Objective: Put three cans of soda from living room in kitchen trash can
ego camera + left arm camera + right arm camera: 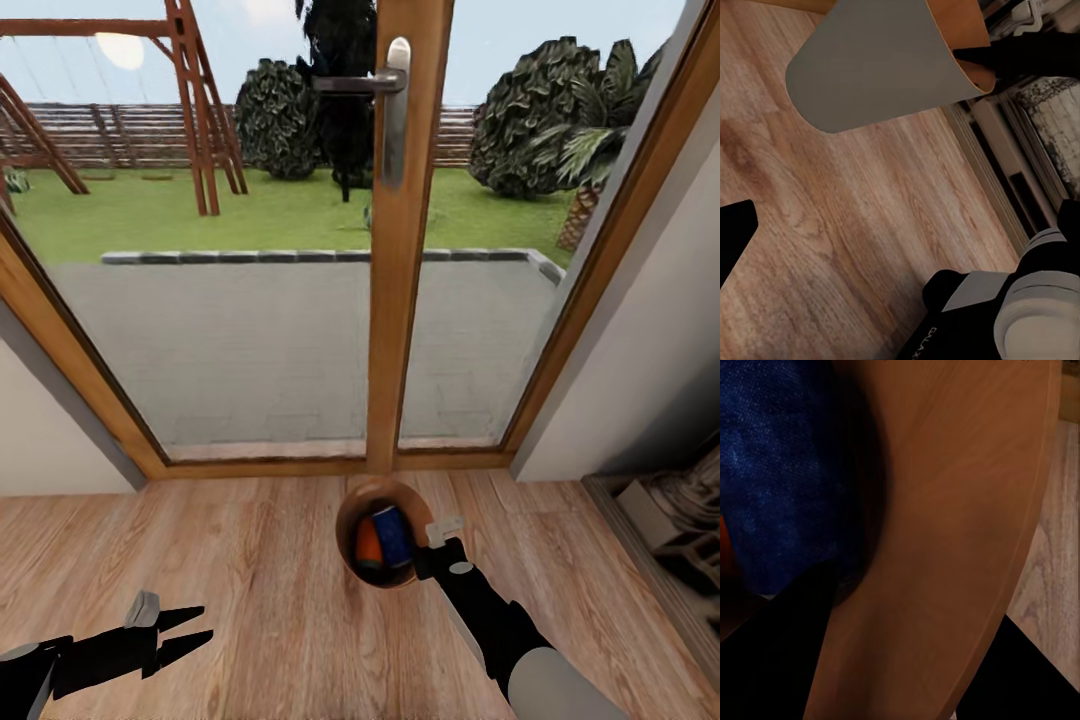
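The tash can, copper-brown inside, stands on the wood floor just in front of the glass door. A dark blue can of soda and an orange one lie inside it. My right gripper is at the bin's right rim, open, its fingers either side of the brown wall, with the blue can close ahead. My left gripper hovers low at the left, open and holding nothing. The left wrist view shows the bin's grey outside.
Wood-framed glass doors with a metal handle rise right behind the bin. A low shelf with clutter lines the right wall. Plank floor spreads to the left of the bin. My own base is nearby.
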You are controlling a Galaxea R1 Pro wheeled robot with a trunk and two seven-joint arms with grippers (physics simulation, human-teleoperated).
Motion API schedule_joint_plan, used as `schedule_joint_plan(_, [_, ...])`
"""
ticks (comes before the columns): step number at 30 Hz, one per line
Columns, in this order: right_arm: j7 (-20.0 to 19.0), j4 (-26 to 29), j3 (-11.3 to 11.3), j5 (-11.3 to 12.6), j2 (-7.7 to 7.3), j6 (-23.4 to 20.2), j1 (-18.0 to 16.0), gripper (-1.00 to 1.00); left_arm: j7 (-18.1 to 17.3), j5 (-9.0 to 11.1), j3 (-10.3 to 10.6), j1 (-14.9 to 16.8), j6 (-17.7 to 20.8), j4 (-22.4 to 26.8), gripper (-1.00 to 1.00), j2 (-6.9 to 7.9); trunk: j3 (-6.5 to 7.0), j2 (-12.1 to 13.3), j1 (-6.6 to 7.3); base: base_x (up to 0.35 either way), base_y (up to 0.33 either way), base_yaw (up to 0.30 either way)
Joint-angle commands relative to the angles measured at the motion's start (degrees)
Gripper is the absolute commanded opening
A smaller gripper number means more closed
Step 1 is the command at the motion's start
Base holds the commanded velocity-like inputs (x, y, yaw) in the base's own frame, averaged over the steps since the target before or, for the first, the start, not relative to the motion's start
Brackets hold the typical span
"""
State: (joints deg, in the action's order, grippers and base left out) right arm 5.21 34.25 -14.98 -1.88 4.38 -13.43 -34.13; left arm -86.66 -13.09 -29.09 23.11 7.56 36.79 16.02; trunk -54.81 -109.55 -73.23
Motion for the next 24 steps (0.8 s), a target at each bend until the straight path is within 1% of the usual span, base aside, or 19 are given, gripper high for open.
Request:
schedule_joint_plan(1, [-0.2,0.1,0.0,-0.1,0.01,0.0,0.0,-1.0,0.0,0.0,0.0,0.0,0.0,0.0,1.0,-0.01,-0.09,0.0,0.01,0.0,0.0,0.0])
schedule_joint_plan(8, [-0.2,0.1,0.0,-0.1,0.01,0.1,0.0,-1.0,0.1,0.0,0.0,0.0,0.0,0.0,1.0,-0.02,-0.69,0.0,0.01,0.0,0.0,0.0])
schedule_joint_plan(15, [-0.2,0.1,0.0,-0.1,0.01,0.1,0.0,-1.0,0.0,0.0,0.0,0.0,0.0,0.0,1.0,-0.02,-0.83,0.0,0.01,0.0,0.0,0.0])
schedule_joint_plan(24, [-0.2,0.1,0.0,-0.1,0.01,0.2,0.0,-1.0,0.0,0.0,0.1,0.0,0.0,0.0,1.0,-0.02,-2.46,-3.6,-1.97,0.0,0.0,0.0])
